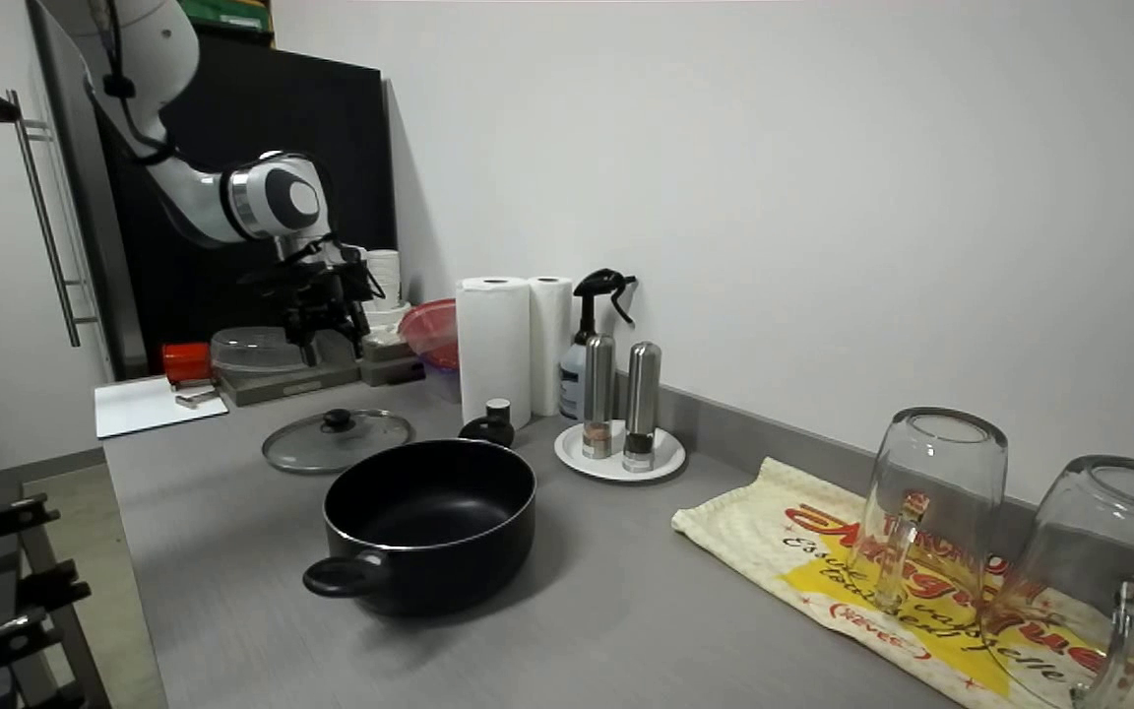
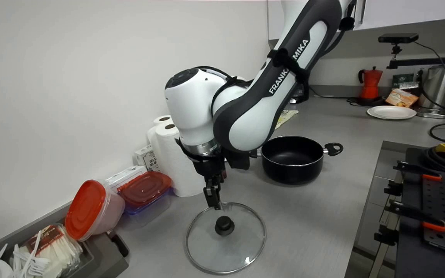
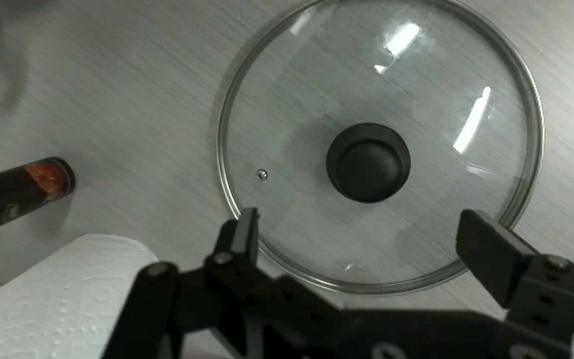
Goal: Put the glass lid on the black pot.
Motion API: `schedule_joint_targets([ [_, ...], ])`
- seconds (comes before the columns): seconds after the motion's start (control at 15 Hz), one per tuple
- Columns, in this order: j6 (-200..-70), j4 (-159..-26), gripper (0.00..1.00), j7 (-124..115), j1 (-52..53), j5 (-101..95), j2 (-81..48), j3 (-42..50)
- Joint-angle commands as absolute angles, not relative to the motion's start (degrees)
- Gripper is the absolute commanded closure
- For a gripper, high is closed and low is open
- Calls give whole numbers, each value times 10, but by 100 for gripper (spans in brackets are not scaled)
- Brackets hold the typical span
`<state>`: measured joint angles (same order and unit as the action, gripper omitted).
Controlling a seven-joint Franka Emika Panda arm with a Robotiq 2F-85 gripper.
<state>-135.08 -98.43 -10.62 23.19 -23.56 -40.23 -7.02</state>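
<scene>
Two clear glass mugs (image 1: 936,492), both upturned, on one printed cloth (image 1: 793,547), closest in an exterior view. One black pot (image 1: 439,556), upright, open-topped, two side handles (image 1: 341,577), on the grey surface (image 1: 616,611); visible in both exterior views. One glass lid (image 2: 242,247) on the same surface, flat, off the pot and apart from it. One dark knob (image 3: 368,167) at its centre, facing up; one small vent hole (image 3: 261,174) between knob and rim (image 3: 371,288), clear in the wrist view. One robot arm (image 2: 245,127), white and black, angled down at the lid. One pair of jaws, spread wide, holding nothing, raised over the lid's edge; part of the lid visible through the gap in the wrist view. Along the wall (image 1: 823,197): two paper towel rolls (image 1: 494,354), upright, side by side; one spray bottle (image 1: 571,374) just beside them; two steel grinders (image 1: 643,394), upright, both on one white plate (image 1: 667,461). One dark jar (image 3: 20,193), white-topped, near the lid, apart from it, in the wrist view. Two red-lidded tubs (image 2: 145,189) near the towel rolls, one tilted. Far end of the surface, in an exterior view: one red moka pot (image 2: 370,85), one steel kettle (image 2: 437,90), one orange box (image 2: 401,98) between those two, one second white plate (image 2: 391,112) just beside the kettle.
</scene>
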Motion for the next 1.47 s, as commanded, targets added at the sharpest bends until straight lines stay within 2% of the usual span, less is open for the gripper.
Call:
schedule_joint_targets([
  [0.0, -1335, -930, 0, -80, 235, -208, -460, -69],
  [0.4, -1339, -940, 0, -70, 222, -169, -509, -71],
  [1.4, -1373, -901, 0, -76, 231, -164, -527, -62],
])
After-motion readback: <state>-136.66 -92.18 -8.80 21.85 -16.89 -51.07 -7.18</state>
